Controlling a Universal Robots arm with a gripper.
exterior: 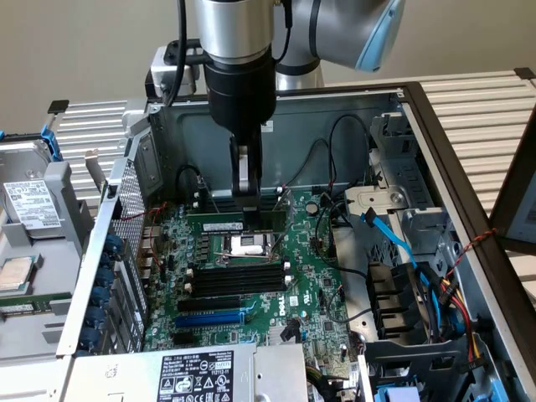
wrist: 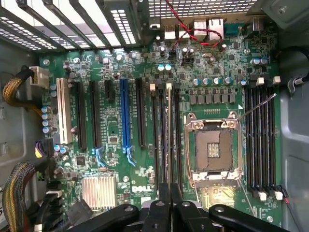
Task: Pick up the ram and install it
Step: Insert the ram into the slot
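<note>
We see the jaws clenched on the ram (exterior: 214, 224), held on edge over the black memory slots (wrist: 157, 145) beside the CPU socket (wrist: 215, 145).

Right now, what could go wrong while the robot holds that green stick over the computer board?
1. The fingers pinch the ram from above. If it tilts, it could miss the black memory slots and jam or bend.
2. The open CPU socket sits right beside those slots, so a slip sideways might bump it.
</note>
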